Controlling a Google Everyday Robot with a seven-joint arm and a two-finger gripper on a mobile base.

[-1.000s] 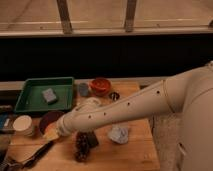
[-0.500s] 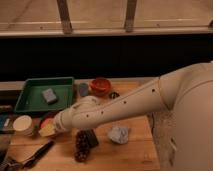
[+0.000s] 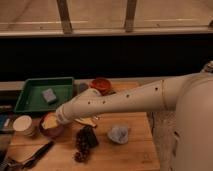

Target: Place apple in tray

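Note:
The green tray (image 3: pixel 35 102) lies at the back left of the wooden table, with a grey-blue sponge (image 3: pixel 49 95) in it. My gripper (image 3: pixel 47 121) shows as a yellow-orange patch over the purple bowl (image 3: pixel 50 132), in front of the tray. My white arm reaches in from the right. Its gripper (image 3: pixel 59 118) is at the bowl's right rim, in plain view at the end of the wrist. I cannot tell whether it touches the apple.
A dark grape bunch (image 3: pixel 85 142) lies right of the bowl and a crumpled bluish thing (image 3: pixel 119 134) further right. An orange-red bowl (image 3: pixel 101 85) stands behind the arm. A white cup (image 3: pixel 24 125) and a black utensil (image 3: pixel 36 154) are at the left front.
The end of the arm has shifted a little left and up, staying over the purple bowl. The forearm now lies higher across the table. Nothing else has moved.

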